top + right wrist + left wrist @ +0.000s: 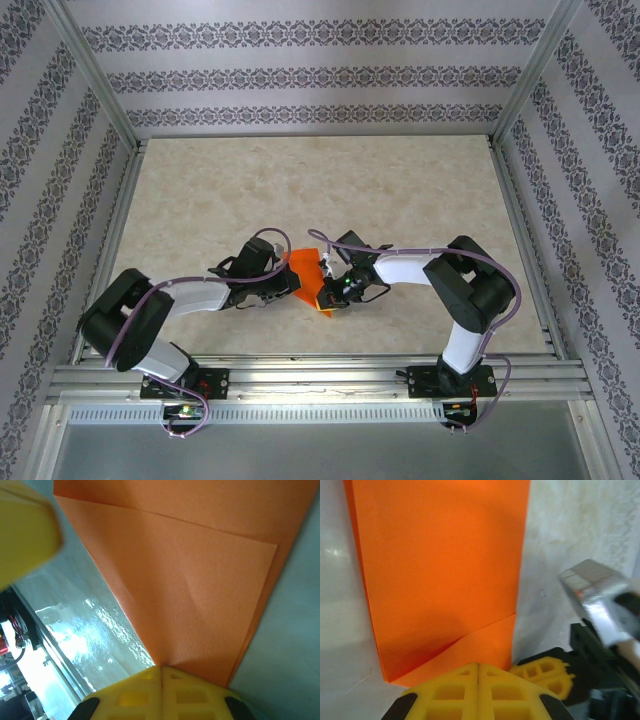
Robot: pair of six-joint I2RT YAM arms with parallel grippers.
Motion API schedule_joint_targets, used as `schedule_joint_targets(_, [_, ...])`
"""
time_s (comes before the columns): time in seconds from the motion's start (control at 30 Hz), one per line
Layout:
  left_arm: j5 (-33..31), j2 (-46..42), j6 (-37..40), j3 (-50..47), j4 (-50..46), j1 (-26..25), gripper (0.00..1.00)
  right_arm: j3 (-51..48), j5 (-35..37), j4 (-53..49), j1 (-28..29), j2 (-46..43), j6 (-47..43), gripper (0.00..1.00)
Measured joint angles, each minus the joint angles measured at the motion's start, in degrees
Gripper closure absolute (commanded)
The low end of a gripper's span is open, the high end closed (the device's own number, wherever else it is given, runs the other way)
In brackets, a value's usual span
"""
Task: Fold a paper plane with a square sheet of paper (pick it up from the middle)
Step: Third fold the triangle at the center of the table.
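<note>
In the near half of the desk (420, 200), midway along, the left tool (478, 692) and right tool (161, 690) both pinch shut on the folded square sheet of paper (306, 280). Uneven pulling could tear it or skew the crease.

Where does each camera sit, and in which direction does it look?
Top external: above and behind the arms, looking down on the table; both arms show, with the left end effector and right end effector meeting at the paper.
Left wrist: on the left arm, looking along its shut left fingers at the paper; the right end effector shows at the right.
Right wrist: on the right arm, looking along its shut right fingers at the paper.
Shared: all three views show the orange paper.
</note>
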Motion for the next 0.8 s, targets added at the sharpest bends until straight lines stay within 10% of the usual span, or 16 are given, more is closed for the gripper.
schedule_joint_targets(0.8, [-1.53,3.63,-1.16,-3.28,7.8,-0.04,0.99,5.73,2.73,3.17,2.71,3.17,8.15,0.96])
